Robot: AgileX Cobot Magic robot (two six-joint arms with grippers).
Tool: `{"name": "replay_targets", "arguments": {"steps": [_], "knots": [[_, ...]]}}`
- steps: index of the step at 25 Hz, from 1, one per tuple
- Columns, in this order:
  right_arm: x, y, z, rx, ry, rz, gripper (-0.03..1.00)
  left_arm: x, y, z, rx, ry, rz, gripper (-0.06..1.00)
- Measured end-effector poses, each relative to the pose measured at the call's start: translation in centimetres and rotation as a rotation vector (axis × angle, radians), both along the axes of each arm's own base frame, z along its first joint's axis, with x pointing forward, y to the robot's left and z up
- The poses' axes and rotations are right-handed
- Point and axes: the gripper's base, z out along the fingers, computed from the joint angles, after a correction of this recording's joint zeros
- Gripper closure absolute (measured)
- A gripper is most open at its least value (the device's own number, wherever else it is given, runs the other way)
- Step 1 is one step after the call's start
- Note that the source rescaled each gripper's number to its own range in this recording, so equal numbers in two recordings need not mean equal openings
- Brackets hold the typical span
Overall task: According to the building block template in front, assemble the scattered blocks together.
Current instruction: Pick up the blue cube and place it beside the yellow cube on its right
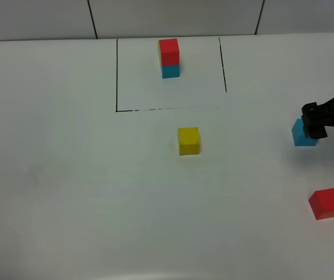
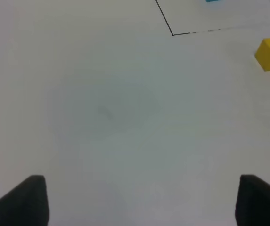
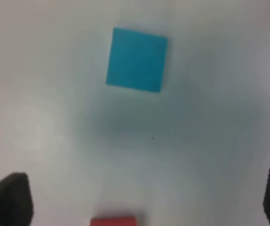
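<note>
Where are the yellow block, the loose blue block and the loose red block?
yellow block (image 1: 189, 136): exterior high view, on its top face.
loose blue block (image 3: 136, 60): right wrist view, on the middle of its top face.
loose red block (image 1: 326, 199): exterior high view, on its top face.

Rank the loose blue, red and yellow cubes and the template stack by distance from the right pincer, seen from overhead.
1. Loose blue cube, right beside the right pincer.
2. Red cube, nearer the front, at the right edge.
3. Yellow cube, in the middle.
4. Red-on-blue template stack, far back, centre.
</note>
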Motion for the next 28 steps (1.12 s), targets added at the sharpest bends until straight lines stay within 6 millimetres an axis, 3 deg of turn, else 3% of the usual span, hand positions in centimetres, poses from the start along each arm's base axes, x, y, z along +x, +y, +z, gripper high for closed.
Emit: {"name": "replay_targets", "arguments": {"steps": [5,20,28], "knots": [[1.7,-0.3,-0.8,0.001,0.021,-0.014,-0.03,0.0,0.0,0.0,0.0,0.0,0.0,0.05],[2.3,-1.5,-1.4,-0.002,0.012,0.0,-0.03,0.0,0.0,0.0,0.0,0.0,0.0,0.05],[4.2,-2.1,-3.9,0.042,0.07,0.001,-0.03,0.0,0.0,0.0,0.0,0.0,0.0,0.05]]}}
